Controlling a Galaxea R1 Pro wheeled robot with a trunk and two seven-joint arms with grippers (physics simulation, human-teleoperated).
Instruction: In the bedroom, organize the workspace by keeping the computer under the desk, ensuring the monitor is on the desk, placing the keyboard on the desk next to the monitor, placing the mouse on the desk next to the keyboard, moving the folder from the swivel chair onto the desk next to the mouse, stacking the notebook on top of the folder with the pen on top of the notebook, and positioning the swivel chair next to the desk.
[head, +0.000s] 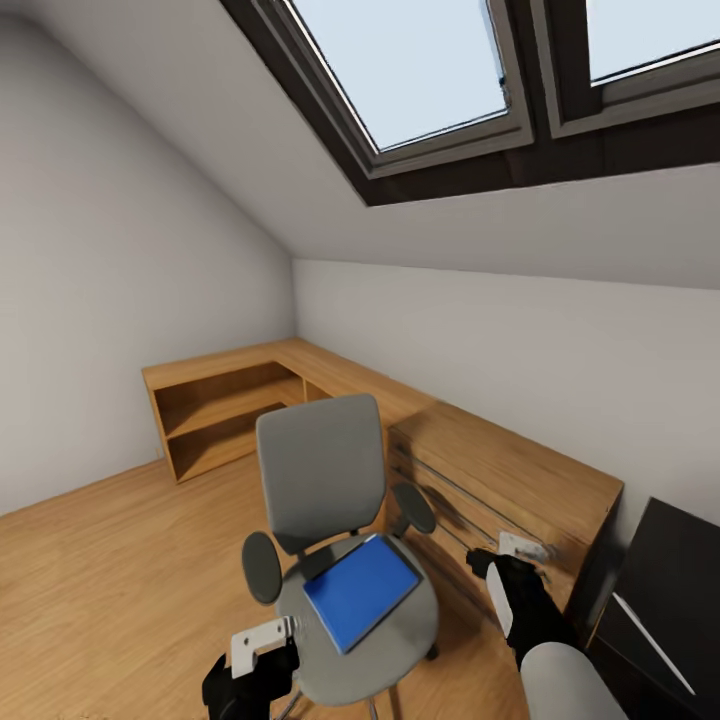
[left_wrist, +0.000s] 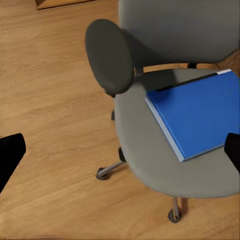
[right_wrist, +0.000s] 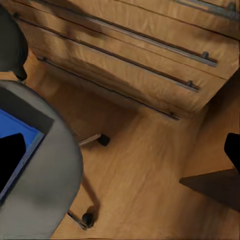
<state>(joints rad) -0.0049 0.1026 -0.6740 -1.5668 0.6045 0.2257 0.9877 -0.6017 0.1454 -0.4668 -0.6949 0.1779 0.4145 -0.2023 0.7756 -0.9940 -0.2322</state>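
The swivel chair (head: 320, 480) stands in the middle of the room, its grey back toward the low wooden shelf unit. The blue folder (head: 360, 590) lies flat on its seat (left_wrist: 145, 155), slightly askew. My left gripper (head: 262, 660) hovers at the seat's near left edge, open, with nothing between its fingers (left_wrist: 10, 157); the folder (left_wrist: 197, 112) lies ahead of it. My right gripper (head: 495, 565) hangs open between the chair's right armrest and the dresser, over bare floor, with a strip of the folder (right_wrist: 15, 125) beside one finger. A corner of the black desk (head: 675, 580) shows at the lower right.
The wooden dresser (head: 520, 470) with long metal handles (right_wrist: 150, 42) stands close behind the chair's right side. A low wooden L-shaped shelf unit (head: 220, 400) runs along the far walls. Open wood floor (head: 110, 580) lies to the left. Chair casters (left_wrist: 102, 173) stick out under the seat.
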